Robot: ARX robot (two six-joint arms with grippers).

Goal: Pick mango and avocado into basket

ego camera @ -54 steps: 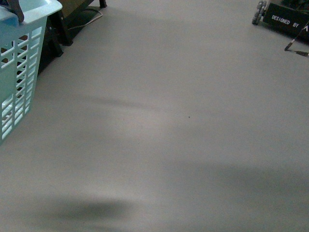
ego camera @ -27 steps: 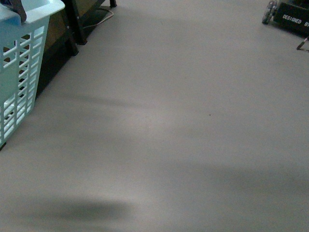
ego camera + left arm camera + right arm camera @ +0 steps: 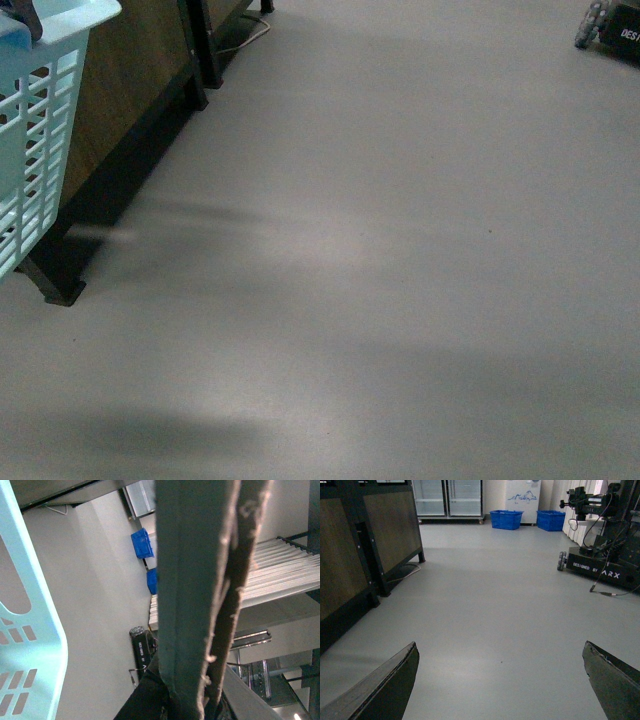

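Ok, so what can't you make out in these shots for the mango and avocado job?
Yellow mango, dark green avocado: in no view.
Light-teal slotted plastic basket: cut by the front view's left edge; its inside is hidden.
Left gripper: too close in the left wrist view; open or shut is unclear.
Black wheeled base: cut by the front view's top right corner; its white lettering is cut short.

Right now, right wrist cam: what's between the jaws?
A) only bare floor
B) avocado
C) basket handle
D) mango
A: the right gripper has its jaws wide apart, with only grey floor showing between them and no fruit in that view.
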